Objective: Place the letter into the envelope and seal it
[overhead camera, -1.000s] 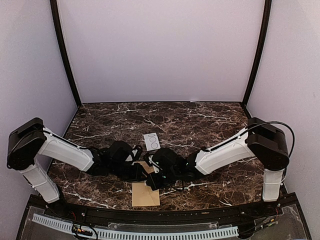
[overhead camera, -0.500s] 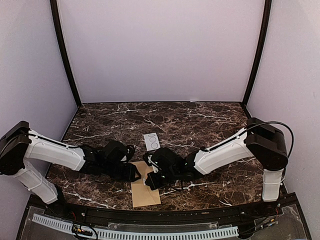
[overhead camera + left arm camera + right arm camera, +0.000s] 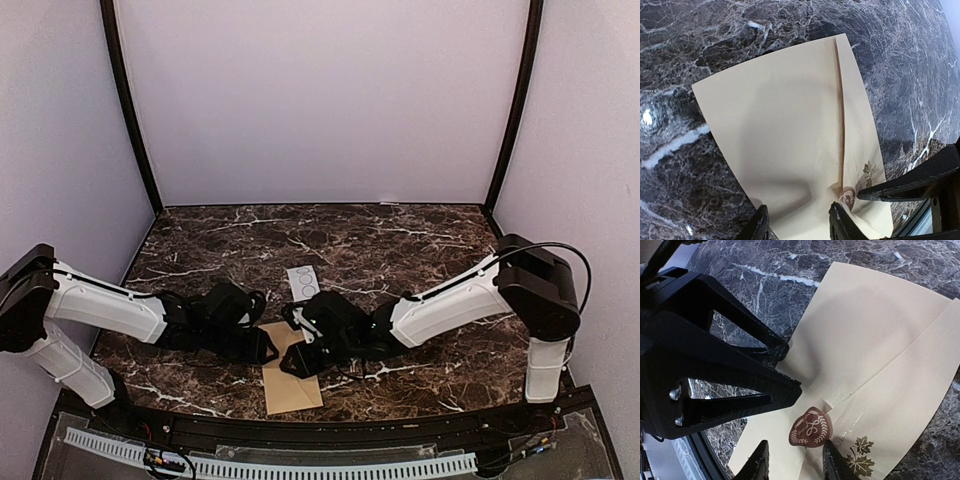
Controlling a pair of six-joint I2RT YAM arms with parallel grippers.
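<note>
Item 1. Envelope (image 3: 292, 385): long rectangle of smooth, matte tan kraft paper. It lies flat on the table between my two bases, one short end toward the table's front edge. All other positions below are given from it.

Item 2. Flap (image 3: 860, 130): folded down over the envelope's body. Its edge shows as a straight, shadowed crease running the length of the paper.

Item 3. Seal (image 3: 810, 427): a round, dark red sticker with scalloped edges and a pale wreath design. It sits on the flap's edge near the middle of the envelope's length. A gold maple-leaf print (image 3: 860, 458) lies just beside it on the flap.

Item 4. My left gripper (image 3: 799, 226): black, with hard angular fingers, over the envelope's middle on its left side. The jaws are partly spread and hold nothing, with bare paper showing between the tips. I cannot tell whether the tips touch the paper.

Item 5. My right gripper (image 3: 794, 462): of the same build, over the envelope's middle from the right side. Its jaws are partly spread above the seal and grip nothing.

Item 6. Table (image 3: 420, 240): glossy dark brown marble with white veins, extending on all sides of the envelope.

Item 7. Sticker card (image 3: 303, 283): small, white and rectangular, with printed circles, lying on the marble beyond the envelope's far end.
</note>
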